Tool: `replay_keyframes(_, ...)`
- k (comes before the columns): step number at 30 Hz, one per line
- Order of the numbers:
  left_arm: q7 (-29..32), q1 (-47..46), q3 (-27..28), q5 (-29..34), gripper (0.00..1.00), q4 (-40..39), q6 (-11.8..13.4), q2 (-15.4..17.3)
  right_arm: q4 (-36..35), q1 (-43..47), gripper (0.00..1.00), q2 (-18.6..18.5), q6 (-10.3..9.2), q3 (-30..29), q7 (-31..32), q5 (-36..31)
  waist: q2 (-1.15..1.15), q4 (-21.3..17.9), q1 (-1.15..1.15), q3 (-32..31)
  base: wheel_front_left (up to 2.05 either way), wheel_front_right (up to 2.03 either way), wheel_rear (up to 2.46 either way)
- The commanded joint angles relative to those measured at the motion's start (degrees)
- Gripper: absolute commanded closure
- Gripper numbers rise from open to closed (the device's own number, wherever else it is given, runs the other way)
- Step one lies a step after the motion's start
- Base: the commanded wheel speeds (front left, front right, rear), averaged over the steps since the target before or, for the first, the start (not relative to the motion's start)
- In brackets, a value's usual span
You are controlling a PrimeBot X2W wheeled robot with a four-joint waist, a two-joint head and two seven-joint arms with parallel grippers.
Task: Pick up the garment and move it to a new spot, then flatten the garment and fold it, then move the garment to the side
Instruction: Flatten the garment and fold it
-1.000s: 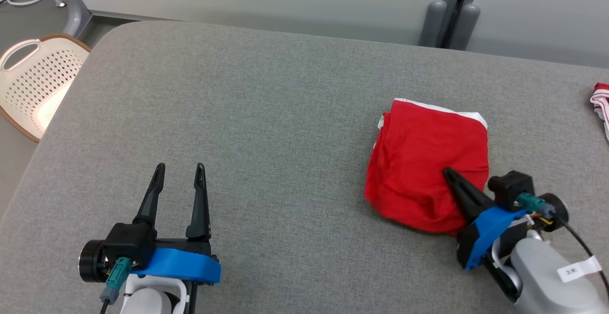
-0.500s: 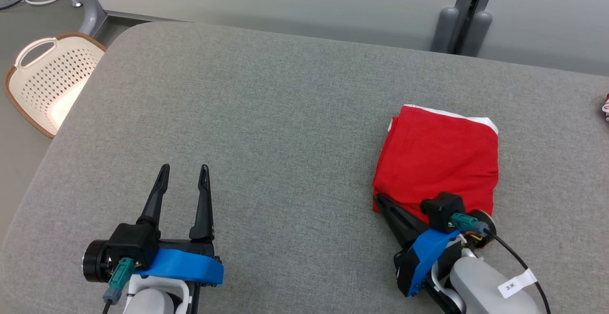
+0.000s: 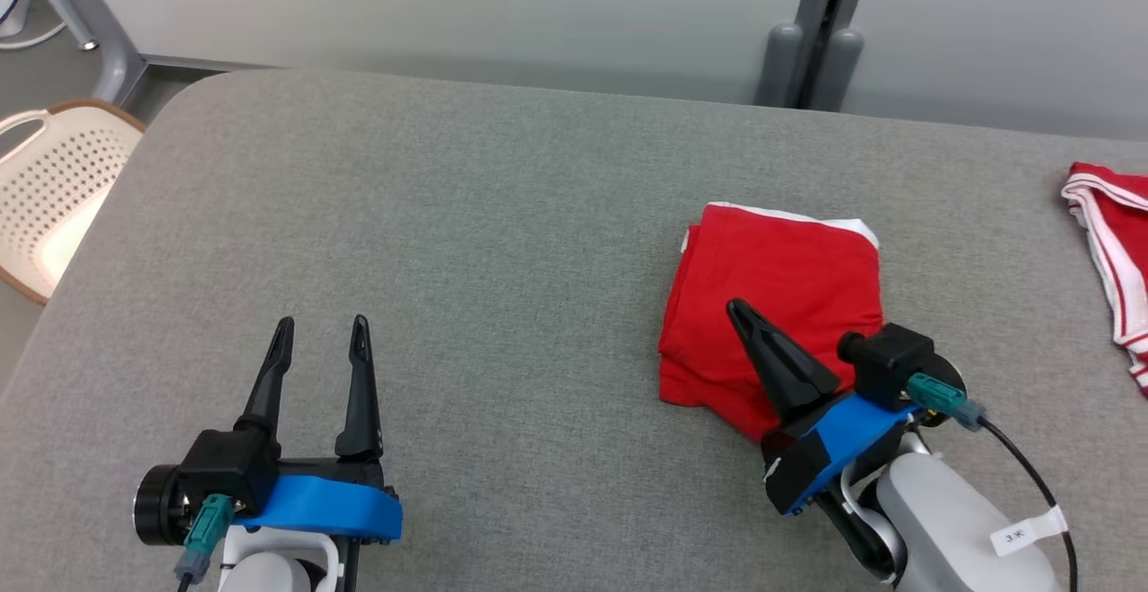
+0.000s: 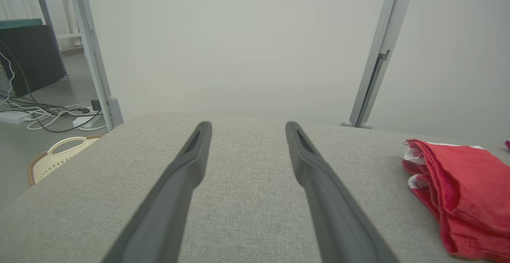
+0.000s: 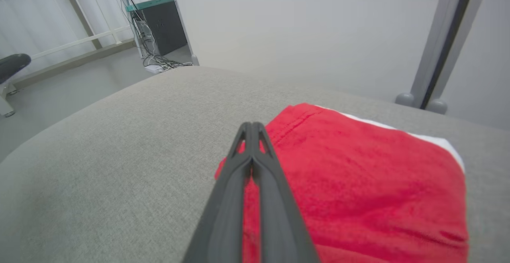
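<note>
The red garment (image 3: 780, 278) lies folded in a rough square with a white band along its far edge, on the right half of the grey padded table (image 3: 493, 215). My right gripper (image 3: 737, 309) is shut with nothing between its fingers, and its tip is over the garment's near-left part. In the right wrist view the shut right gripper (image 5: 252, 125) points across the garment (image 5: 358, 175) at its left edge. My left gripper (image 3: 321, 327) stands open and empty at the near left, far from the cloth. In the left wrist view the left gripper (image 4: 247, 125) shows wide apart, with the garment (image 4: 462, 183) off to the right.
Another red and white piece of clothing (image 3: 1112, 242) lies at the table's right edge. A cream perforated basket (image 3: 45, 197) stands on the floor past the left edge. A grey post (image 3: 807, 45) rises behind the table against the wall.
The head camera has shifted. My right gripper, still shut, went from the garment's near-right part to its near-left corner and now sits over its near-left part. The garment's near edge looks straighter. The left gripper has kept still.
</note>
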Motion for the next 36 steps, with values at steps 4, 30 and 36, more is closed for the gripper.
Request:
replay_keyframes(4,-0.25,0.72,1.03,0.67,0.00,0.04,-0.03,-0.05,-4.84,3.49,1.00,-1.28,0.01,-4.53,-0.18,-1.98,0.00,-3.33,0.00,-2.49,0.00,0.00,0.00)
replay_keyframes(30,-0.24,6.09,4.02,2.08,0.00,0.77,-1.12,0.02,-17.49,24.89,0.00,2.88,0.01,-30.12,-0.18,-10.54,0.00,-11.15,0.00,-9.54,0.00,0.00,0.00)
replay_keyframes(36,-0.25,7.02,4.22,2.45,0.00,0.39,-1.22,0.47,-19.67,27.34,0.00,4.42,0.01,-32.44,-0.15,-12.56,0.00,-10.76,0.00,-10.59,0.00,0.00,0.00)
